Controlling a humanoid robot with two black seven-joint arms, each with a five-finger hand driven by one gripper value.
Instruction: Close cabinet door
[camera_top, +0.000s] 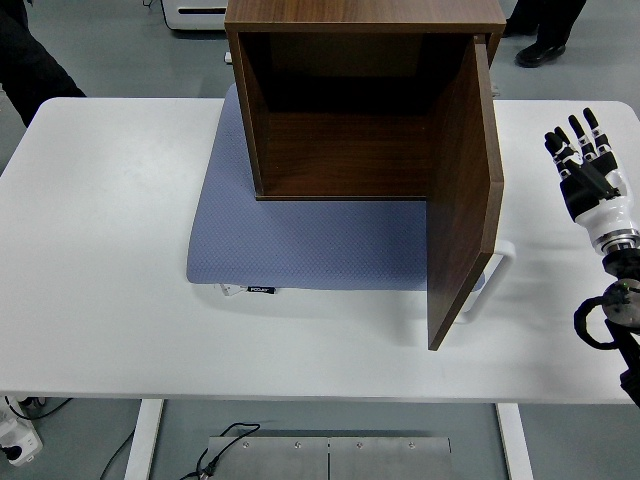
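Note:
A dark wooden cabinet (350, 110) stands at the back middle of the table on a blue-grey mat (300, 240). Its inside is bare. The door (465, 200) is hinged on the right side and swung wide open, sticking out toward the near edge. A white handle (497, 270) shows on the door's outer face. My right hand (583, 150) is raised to the right of the door, fingers spread and pointing upward, holding nothing and well apart from the door. The left arm does not show.
The white table (100, 250) stretches wide to the left of the mat. A person's dark legs and shoes (545, 45) stand beyond the far right edge, and a dark sleeve (30, 60) shows at the top left.

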